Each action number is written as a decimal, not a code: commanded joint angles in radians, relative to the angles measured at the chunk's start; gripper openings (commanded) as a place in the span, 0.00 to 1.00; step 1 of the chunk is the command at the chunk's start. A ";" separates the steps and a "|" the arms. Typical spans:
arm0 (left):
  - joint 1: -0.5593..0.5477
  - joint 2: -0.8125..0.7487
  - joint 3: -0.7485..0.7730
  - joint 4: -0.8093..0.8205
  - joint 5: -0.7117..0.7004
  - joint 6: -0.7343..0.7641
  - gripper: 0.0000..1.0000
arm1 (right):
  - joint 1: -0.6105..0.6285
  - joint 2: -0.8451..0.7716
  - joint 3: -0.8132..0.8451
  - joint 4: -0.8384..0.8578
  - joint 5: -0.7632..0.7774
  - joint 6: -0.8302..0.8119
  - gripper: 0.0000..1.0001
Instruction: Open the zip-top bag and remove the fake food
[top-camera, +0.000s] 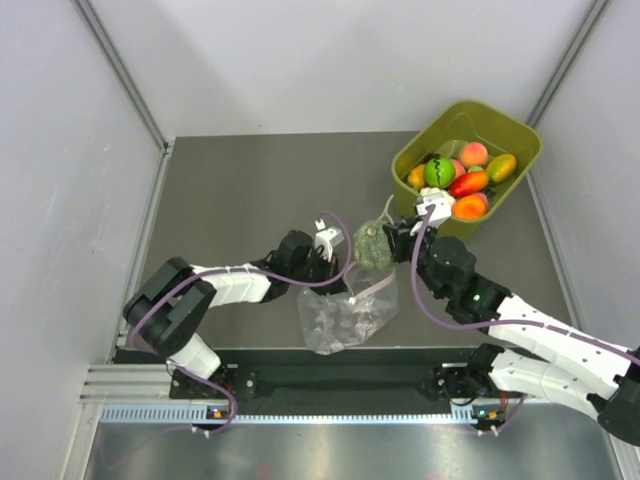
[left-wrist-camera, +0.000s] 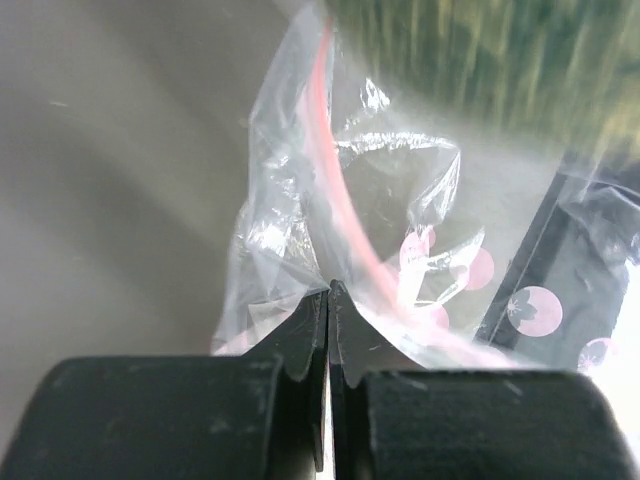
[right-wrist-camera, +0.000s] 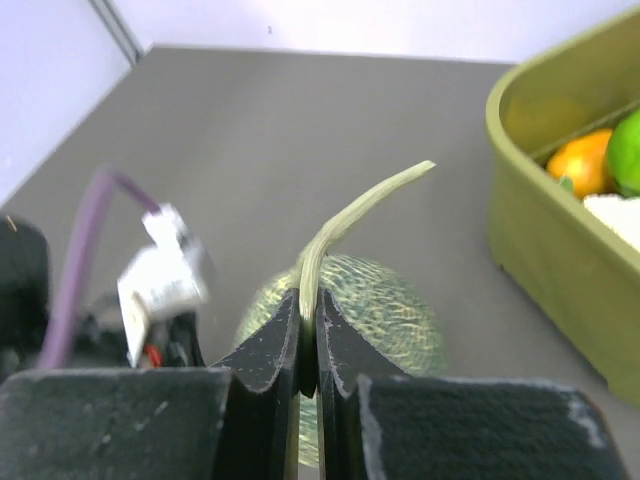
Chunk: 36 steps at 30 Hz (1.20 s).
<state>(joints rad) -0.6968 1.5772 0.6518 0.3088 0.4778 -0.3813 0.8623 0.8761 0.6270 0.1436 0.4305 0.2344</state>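
Observation:
The clear zip-top bag (top-camera: 345, 315) lies on the dark table, its pink zip strip (left-wrist-camera: 335, 180) running up toward its mouth. My left gripper (top-camera: 328, 258) is shut on the bag's edge beside the strip, as the left wrist view (left-wrist-camera: 329, 290) shows. My right gripper (top-camera: 393, 236) is shut on the pale stem (right-wrist-camera: 355, 215) of a fake green netted melon (top-camera: 372, 246) and holds it just above the bag's mouth; the melon also shows in the right wrist view (right-wrist-camera: 385, 310). I see no fruit inside the bag.
An olive-green tub (top-camera: 522, 132) stands at the back right, holding several toy fruits (top-camera: 458, 178), orange, red and green. Its near wall (right-wrist-camera: 545, 250) is just right of my right gripper. Grey walls enclose the table on three sides.

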 joint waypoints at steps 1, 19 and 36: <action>-0.029 0.052 0.009 0.069 0.013 0.035 0.00 | 0.007 0.041 0.072 0.163 0.053 -0.010 0.00; 0.000 -0.108 -0.027 -0.016 -0.289 0.068 0.00 | -0.257 0.139 0.333 0.030 -0.090 -0.079 0.00; 0.243 -0.298 0.088 -0.223 -0.613 0.035 0.00 | -0.828 0.492 0.720 -0.125 -0.349 -0.021 0.00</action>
<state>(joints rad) -0.4778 1.2980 0.6834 0.1200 -0.0772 -0.3412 0.0807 1.3117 1.2526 0.0299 0.1471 0.1913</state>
